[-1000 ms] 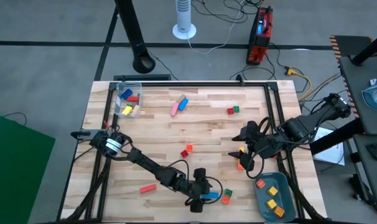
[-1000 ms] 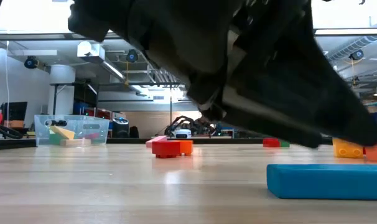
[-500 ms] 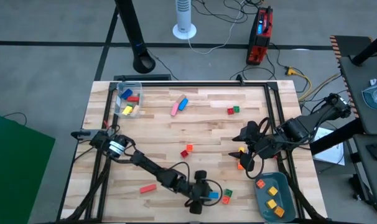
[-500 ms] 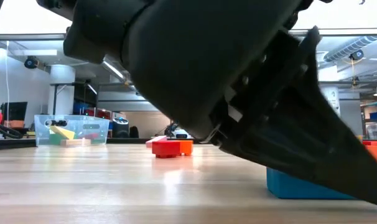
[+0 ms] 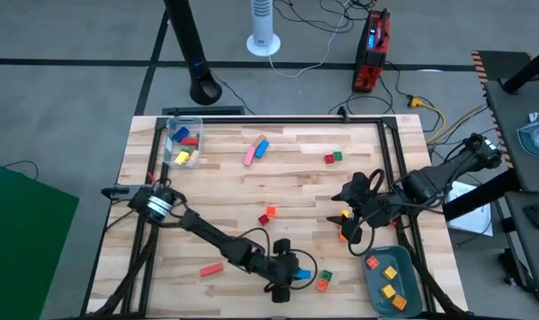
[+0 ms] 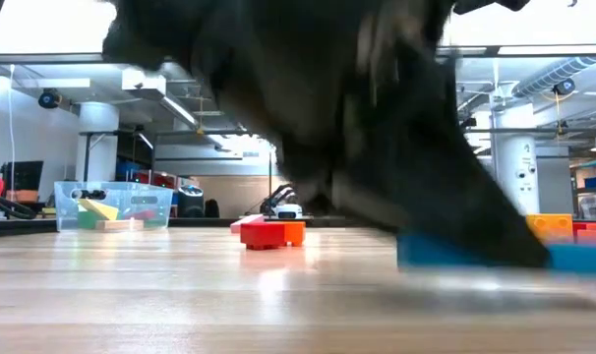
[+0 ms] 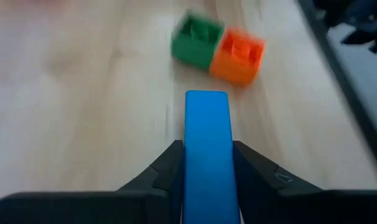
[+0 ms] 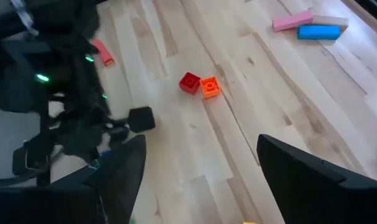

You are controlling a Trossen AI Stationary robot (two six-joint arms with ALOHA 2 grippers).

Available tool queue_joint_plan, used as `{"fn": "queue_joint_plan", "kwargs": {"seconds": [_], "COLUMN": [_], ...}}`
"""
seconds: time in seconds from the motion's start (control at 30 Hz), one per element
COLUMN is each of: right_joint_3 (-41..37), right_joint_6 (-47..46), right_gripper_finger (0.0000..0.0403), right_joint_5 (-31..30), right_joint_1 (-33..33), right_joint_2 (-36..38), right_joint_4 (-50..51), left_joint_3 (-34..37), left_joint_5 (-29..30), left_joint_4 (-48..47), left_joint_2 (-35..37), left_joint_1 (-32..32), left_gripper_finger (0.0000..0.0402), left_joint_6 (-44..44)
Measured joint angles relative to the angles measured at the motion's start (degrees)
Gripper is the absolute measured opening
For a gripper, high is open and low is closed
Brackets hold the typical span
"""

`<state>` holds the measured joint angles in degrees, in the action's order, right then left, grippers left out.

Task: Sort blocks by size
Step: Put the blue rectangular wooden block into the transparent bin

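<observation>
My left gripper (image 5: 292, 276) stands near the table's near edge, shut on a long blue bar (image 7: 207, 118). Just beyond the bar's free end lie a small green block (image 7: 196, 40) and a small orange block (image 7: 238, 53), touching each other. In the low view the bar (image 6: 475, 254) shows under the dark gripper. Whether it is clear of the table I cannot tell. My right gripper (image 5: 348, 212) hangs open above the table's right part, over a small orange and a yellow block (image 5: 344, 233), touching nothing. My left gripper pinches the blue bar's two long sides (image 7: 191, 149) between its two fingers, at the end nearer the arm. The fingers slant down from the table's left and lie along the bar. The bar points straight out past the fingertips, roughly level.
A clear box (image 5: 182, 142) with blocks stands at the far left corner, a grey-blue tray (image 5: 391, 280) with orange and yellow blocks at the near right. Loose on the table: a red bar (image 5: 211, 268), a red and orange pair (image 5: 267, 214), pink and blue bars (image 5: 255, 149), a red and green pair (image 5: 332, 157).
My left gripper has closed on the blue bar and taken hold of it. The bar has shifted a little toward the table's far edge with the gripper.
</observation>
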<state>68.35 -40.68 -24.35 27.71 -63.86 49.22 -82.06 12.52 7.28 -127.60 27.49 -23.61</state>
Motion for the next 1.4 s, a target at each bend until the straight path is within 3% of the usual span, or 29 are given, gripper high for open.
{"fn": "queue_joint_plan", "kwargs": {"seconds": [0.23, 0.53, 0.77, 0.97, 1.2, 1.33, 1.4], "right_joint_3": [-1.97, -4.87, -6.11, -6.17, -4.94, -1.86, -0.07], "right_joint_6": [-0.71, -0.75, 3.02, 8.23, 13.28, 14.46, 15.21], "right_gripper_finger": [0.0284, 0.0272, 0.0260, 0.0246, 0.0226, 0.0219, 0.0220], "right_joint_5": [-2.86, -2.80, -2.30, 3.72, 17.63, 24.88, 27.67], "right_joint_1": [-0.29, -4.26, -11.09, -21.98, -37.46, -43.08, -44.37], "right_joint_2": [0.02, -0.02, -0.04, -0.28, -5.34, -10.90, -13.86], "right_joint_4": [-0.10, -0.61, -5.78, -17.36, -27.66, -27.69, -27.66], "left_joint_3": [-0.31, 1.90, 18.25, 31.05, 37.91, 38.32, 37.89], "left_joint_5": [9.49, 21.10, 19.96, 13.52, 7.54, 7.31, 7.64], "left_joint_4": [-18.97, -51.19, -52.41, -52.33, -52.28, -52.15, -52.32], "left_joint_2": [15.19, 35.91, 54.29, 66.82, 71.44, 70.31, 69.09], "left_joint_1": [-0.88, -8.56, -23.39, -43.35, -64.53, -71.53, -73.51], "left_gripper_finger": [0.0089, 0.0089, 0.0089, 0.0089, 0.0089, 0.0090, 0.0111], "left_joint_6": [-0.07, -6.89, -10.45, -11.95, -9.57, -8.43, -7.18]}}
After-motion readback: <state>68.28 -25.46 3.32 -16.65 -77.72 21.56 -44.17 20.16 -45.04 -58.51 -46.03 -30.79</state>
